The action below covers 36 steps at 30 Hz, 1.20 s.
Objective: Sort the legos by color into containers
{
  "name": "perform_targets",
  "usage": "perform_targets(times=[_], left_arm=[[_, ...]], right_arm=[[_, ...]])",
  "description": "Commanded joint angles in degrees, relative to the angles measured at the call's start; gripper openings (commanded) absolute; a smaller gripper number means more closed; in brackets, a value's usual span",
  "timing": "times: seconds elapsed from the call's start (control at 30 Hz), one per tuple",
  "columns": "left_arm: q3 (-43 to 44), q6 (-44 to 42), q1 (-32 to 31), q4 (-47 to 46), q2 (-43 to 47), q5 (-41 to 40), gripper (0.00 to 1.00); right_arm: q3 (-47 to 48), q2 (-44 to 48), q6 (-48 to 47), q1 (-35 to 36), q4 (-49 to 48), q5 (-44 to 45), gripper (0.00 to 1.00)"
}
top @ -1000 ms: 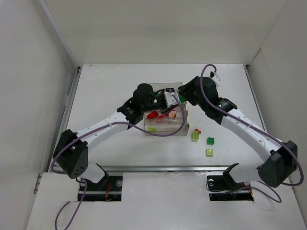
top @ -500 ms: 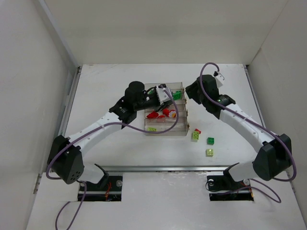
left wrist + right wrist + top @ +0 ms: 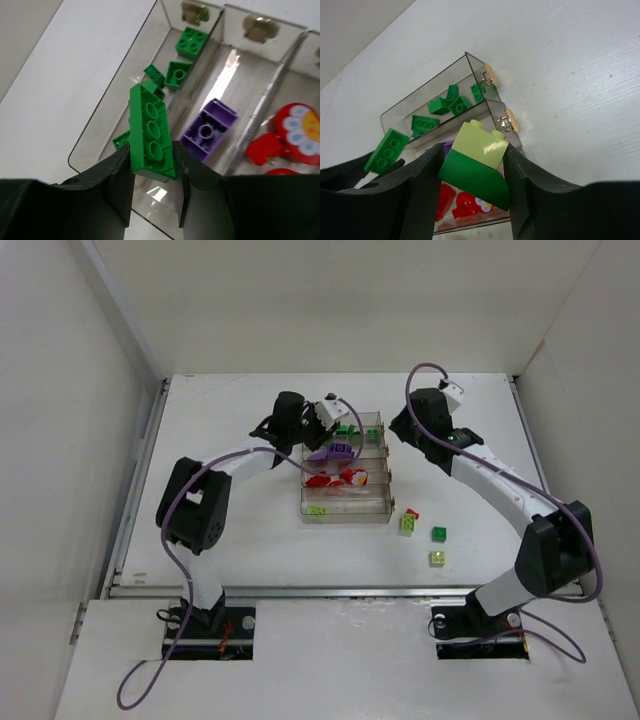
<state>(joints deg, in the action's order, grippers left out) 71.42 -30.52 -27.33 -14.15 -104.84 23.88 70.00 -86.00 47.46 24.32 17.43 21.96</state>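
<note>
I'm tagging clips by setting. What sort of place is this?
Probably a robot lab cell: a white table walled by plain panels, two arms mounted at its near edge, a clear tray of toy bricks.

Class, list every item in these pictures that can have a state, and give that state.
left gripper, shut on the long green brick over the tray's green row.
long green brick, held, tilted.
right gripper, shut on the lime-and-green stack.
lime-and-green stack, held aloft, two colours joined.
tray, open-topped, green, purple, red and lime in separate rows.
loose bricks, four lying unsorted right of the tray.
</note>
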Motion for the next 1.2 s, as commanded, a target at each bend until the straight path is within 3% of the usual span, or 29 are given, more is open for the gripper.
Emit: perform_targets(times=[0.0,0.23,0.27,0.37,0.4,0.53,0.73,0.93,1.07,1.17], left_arm=[[7.0,-3.8,1.7,-0.9,-3.4,-1.6,0.00],[11.9,-3.3,3.4,-2.2,-9.1,-2.2,0.00],[11.9,-3.3,3.4,-2.2,-9.2,-2.2,0.04],[11.9,-6.0,3.4,-0.4,-10.5,-0.9,0.21],[12.4,-7.0,3.4,1.2,-10.5,-0.9,0.39],[13.0,-9.6,3.4,4.7,-10.5,1.3,0.69],[14.3,-11.1,3.4,5.8,-9.2,1.4,0.74],[14.2,-9.4,2.4,4.5,-0.5,6.3,0.73],[5.5,-12.1,-2.2,3.9,8.8,8.8,0.69],[1.0,-10.7,-4.4,1.9,15.7,13.4,0.66]], right_arm=[[4.2,-1.7,-4.3,-0.7,-3.4,1.2,0.00],[7.1,-4.4,-5.5,-1.2,-2.2,-1.6,0.00],[7.1,-5.1,-5.5,-1.2,-2.2,-1.6,0.00],[7.7,-5.7,-6.2,-1.7,-1.6,-2.1,0.00],[8.2,-5.7,-6.7,-1.7,-1.6,-2.1,0.00],[9.4,-6.2,-7.2,-2.3,-1.0,-2.1,0.00],[10.6,-6.2,-9.4,-2.3,-1.0,-3.2,0.00],[9.2,-2.3,-7.4,-2.3,-1.0,-4.9,0.00],[5.8,2.4,-1.9,-4.2,-4.9,-15.2,0.00],[4.4,4.1,-8.0,-4.2,-9.5,-25.4,0.00]])
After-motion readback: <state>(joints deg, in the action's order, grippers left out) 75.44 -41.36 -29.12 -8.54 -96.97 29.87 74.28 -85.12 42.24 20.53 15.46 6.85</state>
